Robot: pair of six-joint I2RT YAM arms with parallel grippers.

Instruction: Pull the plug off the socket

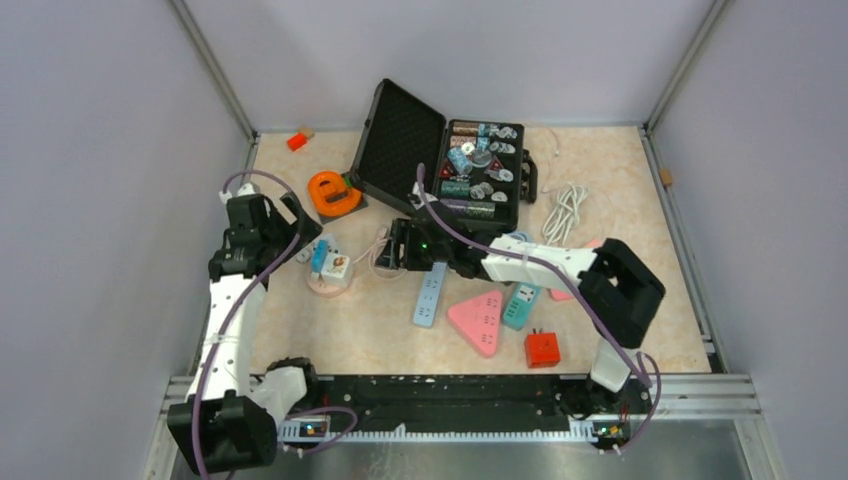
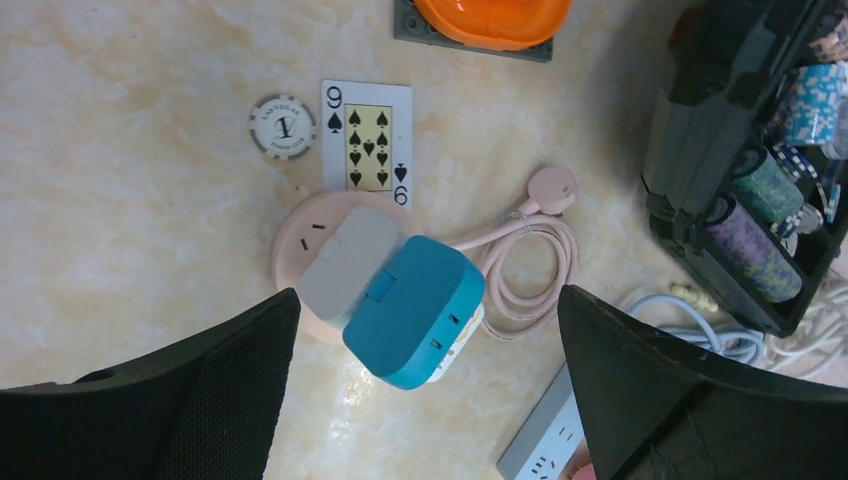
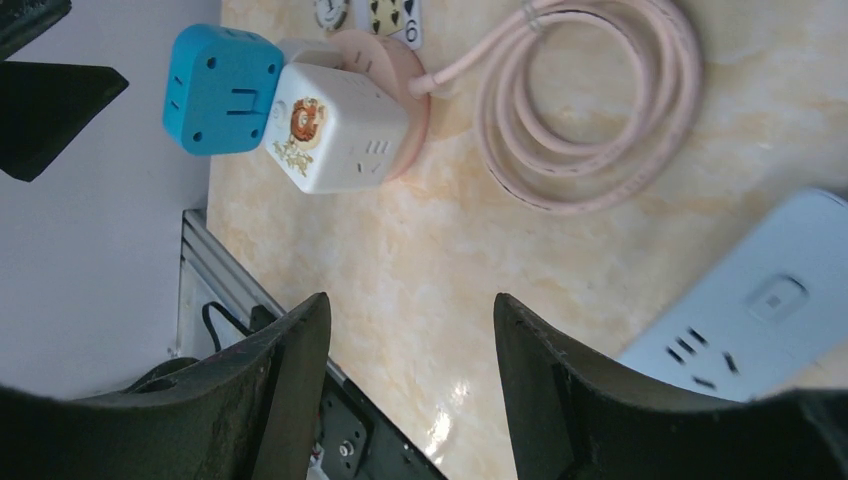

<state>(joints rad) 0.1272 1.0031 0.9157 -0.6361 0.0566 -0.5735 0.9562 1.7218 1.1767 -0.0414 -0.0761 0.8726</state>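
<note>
Hovering wide open over the blue plug [image 2: 412, 312], the left pincer [image 2: 427, 300] is facing a likely light, rigid, slick block, best squeezed across its flat sides.

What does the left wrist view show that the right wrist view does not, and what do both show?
Only the left wrist view shows the orange object and the black case holding poker chips. Only the right wrist view shows the emblem on the white cube and the metal rail. Both show the blue plug, the pink round socket and its coiled pink cable.
</note>
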